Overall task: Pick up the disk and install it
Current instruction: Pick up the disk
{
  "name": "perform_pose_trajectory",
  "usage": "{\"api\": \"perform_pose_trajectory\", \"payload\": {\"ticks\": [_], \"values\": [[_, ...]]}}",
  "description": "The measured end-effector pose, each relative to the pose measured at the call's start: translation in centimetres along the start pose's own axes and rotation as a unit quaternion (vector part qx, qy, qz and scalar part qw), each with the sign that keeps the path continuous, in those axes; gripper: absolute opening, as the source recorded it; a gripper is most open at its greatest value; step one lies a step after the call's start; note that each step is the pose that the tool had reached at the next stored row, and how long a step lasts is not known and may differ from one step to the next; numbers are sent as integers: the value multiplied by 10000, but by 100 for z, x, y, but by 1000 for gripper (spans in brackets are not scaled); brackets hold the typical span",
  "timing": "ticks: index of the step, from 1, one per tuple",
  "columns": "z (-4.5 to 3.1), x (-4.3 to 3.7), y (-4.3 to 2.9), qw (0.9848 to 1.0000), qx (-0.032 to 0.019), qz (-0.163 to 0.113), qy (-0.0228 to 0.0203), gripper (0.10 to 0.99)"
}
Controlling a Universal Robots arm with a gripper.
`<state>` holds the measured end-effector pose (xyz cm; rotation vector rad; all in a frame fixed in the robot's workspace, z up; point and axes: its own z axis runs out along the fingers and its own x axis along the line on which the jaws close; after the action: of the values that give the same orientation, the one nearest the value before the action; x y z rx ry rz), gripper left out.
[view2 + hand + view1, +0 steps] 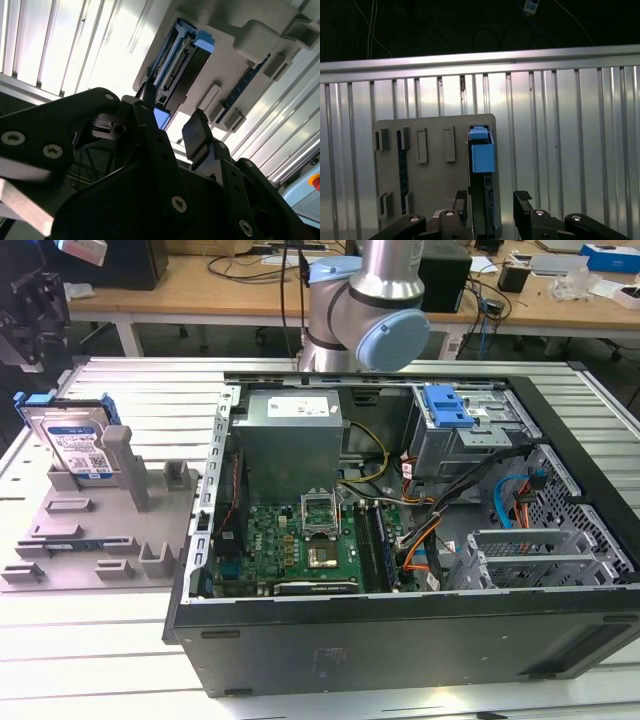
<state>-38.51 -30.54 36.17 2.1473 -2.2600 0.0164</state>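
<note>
The disk point(72, 445), silver with a white-and-blue label and a blue carrier frame, leans upright in a grey fixture point(100, 540) on the exterior view's left. My gripper point(35, 345) hangs a little above its top edge. In both wrist views the disk point(481, 165) point(175, 65) appears edge-on, lined up with the gap between the black fingers. The gripper point(491, 200) point(170, 120) is open with nothing in it and is not touching the disk.
An open computer case point(400, 625) lies on the slatted metal table point(120, 650), to the exterior view's right of the fixture. Its grey drive cage point(480, 440) carries a blue bracket point(447, 405). The arm's base point(365, 310) stands behind the case.
</note>
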Motion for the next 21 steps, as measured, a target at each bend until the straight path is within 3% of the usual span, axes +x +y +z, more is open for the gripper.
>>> {"api": "perform_pose_trajectory", "payload": {"ticks": [6, 10, 21], "values": [[27, 6, 142, 10000, 3, -95, 1, 498], [86, 10, 228, 9998, 6, -206, 2, 498], [108, 35, 230, 9997, 6, -252, 3, 498]]}}
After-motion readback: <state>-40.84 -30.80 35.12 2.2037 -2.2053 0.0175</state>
